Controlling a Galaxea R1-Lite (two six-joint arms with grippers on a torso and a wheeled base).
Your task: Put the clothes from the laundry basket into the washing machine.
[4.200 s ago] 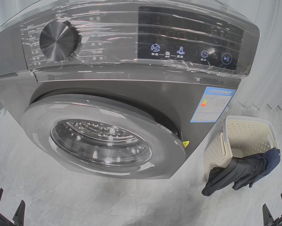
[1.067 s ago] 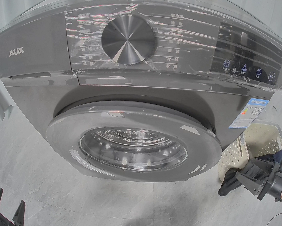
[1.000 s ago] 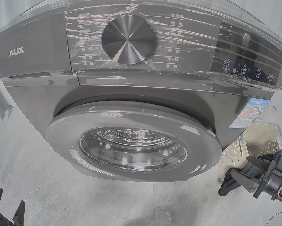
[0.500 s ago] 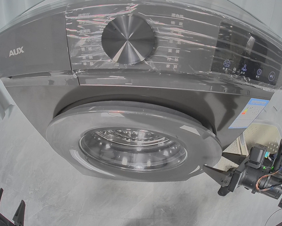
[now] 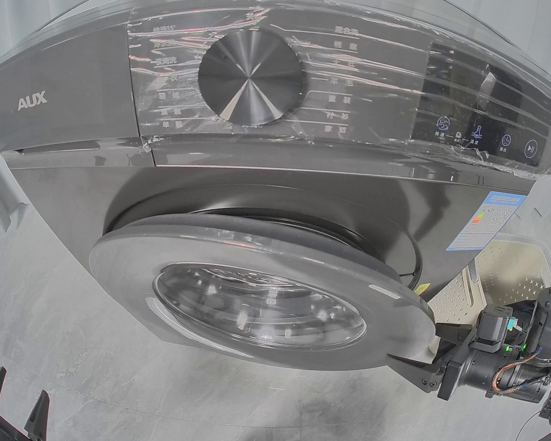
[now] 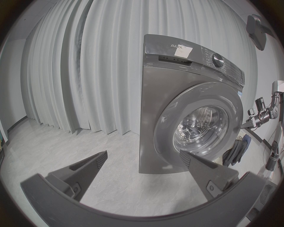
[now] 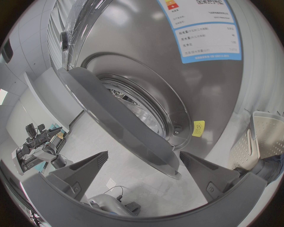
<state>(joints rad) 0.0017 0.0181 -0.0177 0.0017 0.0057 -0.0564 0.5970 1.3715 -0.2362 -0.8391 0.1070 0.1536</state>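
As my right gripper [image 5: 417,345], fingers spread, straddles its rim, the door [image 5: 259,291] stands ajar | clothes [image 6: 236,149] in laundry basket [image 5: 511,273] beside that gripper, none loaded | left gripper [image 6: 142,153] released.

**A:** what's the room like?

**B:** pretty plain tbh. The floor [image 5: 157,383] is pale grey marbled tiles with a soft sheen. White pleated curtains [image 6: 88,74] hang right down to it along the back. Even, bright light.

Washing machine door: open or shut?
Partly open. The door stands off the washing machine at its right edge, the drum showing in the gap; the right gripper straddles that edge.
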